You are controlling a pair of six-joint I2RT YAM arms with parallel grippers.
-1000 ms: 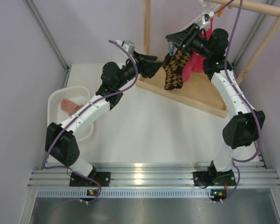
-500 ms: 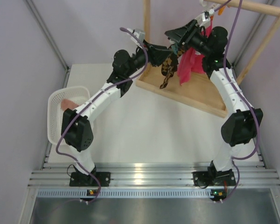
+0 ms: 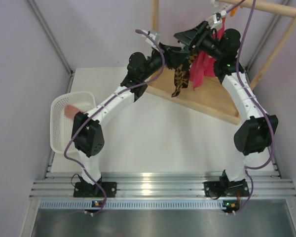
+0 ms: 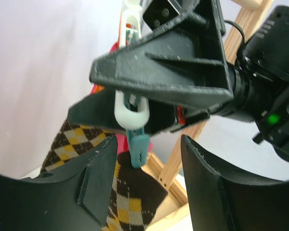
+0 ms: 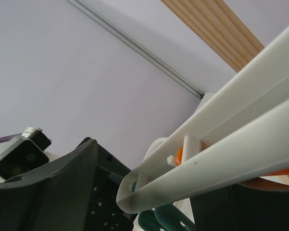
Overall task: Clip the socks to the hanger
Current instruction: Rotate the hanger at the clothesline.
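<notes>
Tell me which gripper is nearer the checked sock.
Left. The left gripper is open right beside the sock, its fingers either side of the teal clip. The right gripper sits higher, open around the hanger above it.

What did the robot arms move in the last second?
The left arm stretched up and away from its base, bringing the left gripper close to the teal clip under the hanger. The checkered sock, which hung flat and wide, now hangs twisted and narrow. The right gripper stayed up at the hanger, and the basket did not move.
</notes>
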